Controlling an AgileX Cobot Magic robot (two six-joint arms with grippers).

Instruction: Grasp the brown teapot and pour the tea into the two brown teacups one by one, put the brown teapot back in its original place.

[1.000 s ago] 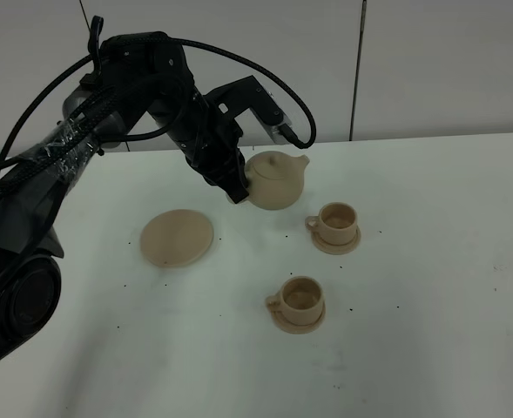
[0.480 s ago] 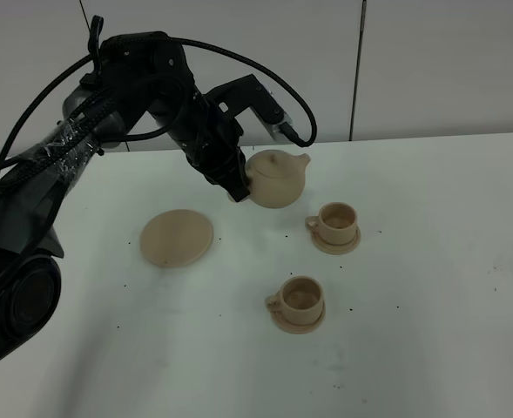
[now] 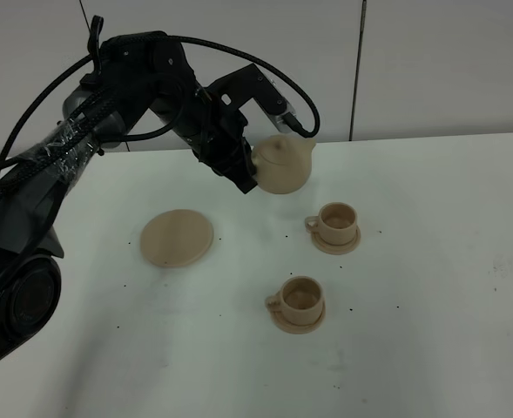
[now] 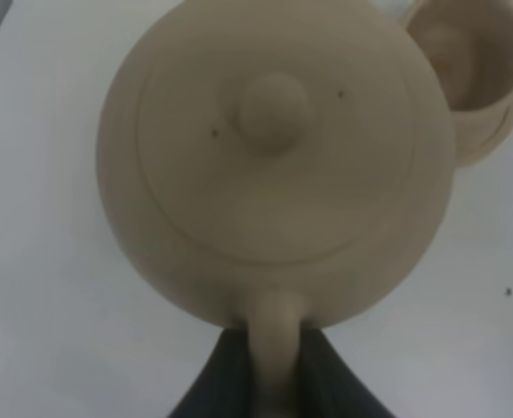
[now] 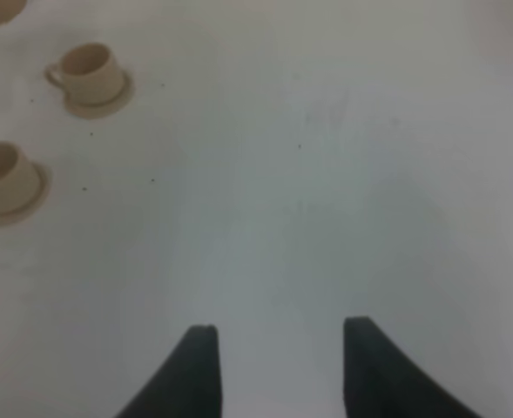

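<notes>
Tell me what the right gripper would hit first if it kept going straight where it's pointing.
Most likely only the bare white table; nothing lies ahead of the right gripper's open jaws. One teacup and the other teacup sit aside from that line, though depth is unclear.

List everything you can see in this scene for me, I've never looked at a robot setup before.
table: one, white, under everything
wall: white panels, behind the table
teapot: one, beige-tan, lid on, held in the air over the table's far side
far teacup: one, beige-tan, right of centre
near teacup: one, beige-tan, towards the front
small saucers: two, beige-tan, one under each teacup
large saucer: one, beige-tan, bare, left of the cups
left arm: one, black with cables, reaching in from the left
left gripper: one, black, shut on the teapot's handle
right gripper: one, dark, open, holding nothing, over bare table
</notes>
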